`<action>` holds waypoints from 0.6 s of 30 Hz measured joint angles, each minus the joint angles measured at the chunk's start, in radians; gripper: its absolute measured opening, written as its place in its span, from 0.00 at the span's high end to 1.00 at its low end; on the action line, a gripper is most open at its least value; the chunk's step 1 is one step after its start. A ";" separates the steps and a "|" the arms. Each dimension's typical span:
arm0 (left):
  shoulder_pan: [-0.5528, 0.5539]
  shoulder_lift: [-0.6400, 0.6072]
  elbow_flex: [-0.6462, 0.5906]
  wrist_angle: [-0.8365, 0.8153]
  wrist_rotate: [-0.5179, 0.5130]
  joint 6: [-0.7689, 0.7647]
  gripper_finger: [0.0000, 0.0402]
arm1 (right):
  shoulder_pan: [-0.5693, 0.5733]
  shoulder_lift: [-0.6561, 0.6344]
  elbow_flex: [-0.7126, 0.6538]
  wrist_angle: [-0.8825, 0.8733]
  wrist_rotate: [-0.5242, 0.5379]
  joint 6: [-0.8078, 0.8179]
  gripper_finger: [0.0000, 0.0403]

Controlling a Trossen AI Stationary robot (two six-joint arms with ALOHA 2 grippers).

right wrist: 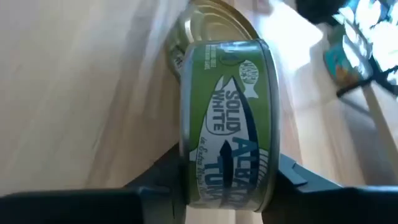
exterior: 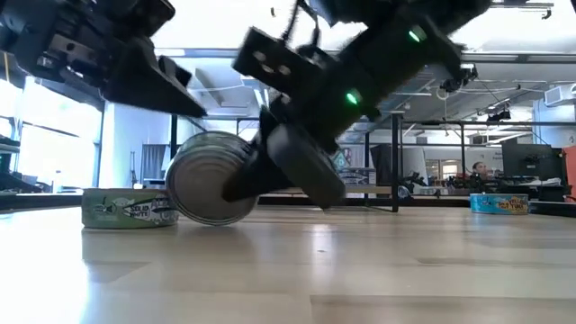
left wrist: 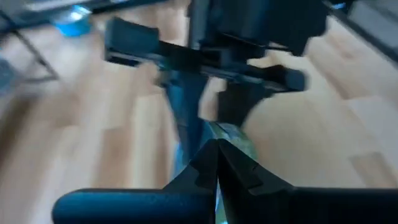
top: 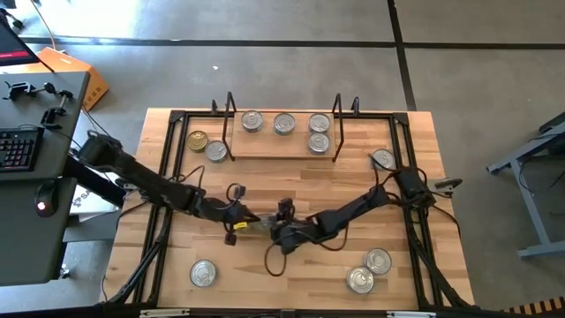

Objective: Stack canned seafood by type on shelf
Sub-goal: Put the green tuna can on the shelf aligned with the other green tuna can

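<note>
A green-labelled tuna can stands on its edge at the middle of the table, its round silver face toward the near side. My right gripper reaches in from the right and is shut on it. My left gripper, shut, points at the can from the left. The shelf stands at the far side and several silver-lidded cans sit flat on it. My right gripper pinches the can between its two fingers, one finger on each flat face, the label band showing between them. The fingers slant down from the table's right side. The can stands upright on its rim, which rests on the table. I cannot tell whether my left gripper touches the can.
A gold-lidded can and a silver one lie left of the shelf, one to its right. Loose cans sit near the front edge at left and right. A black frame rims the tabletop.
</note>
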 joint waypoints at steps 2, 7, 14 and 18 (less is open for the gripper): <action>-0.014 -0.047 -0.001 -0.043 -0.020 0.055 0.97 | -0.013 0.000 0.071 -0.140 -0.001 0.089 0.70; -0.066 -0.088 0.001 -0.053 -0.057 0.185 0.83 | -0.057 0.000 0.175 -0.331 -0.016 0.259 0.70; -0.100 -0.012 0.001 -0.024 -0.231 0.197 0.58 | -0.101 0.000 0.177 -0.244 -0.138 0.280 0.70; -0.081 0.019 0.001 -0.024 -0.259 0.101 0.46 | -0.106 0.000 0.177 -0.227 -0.138 0.279 0.70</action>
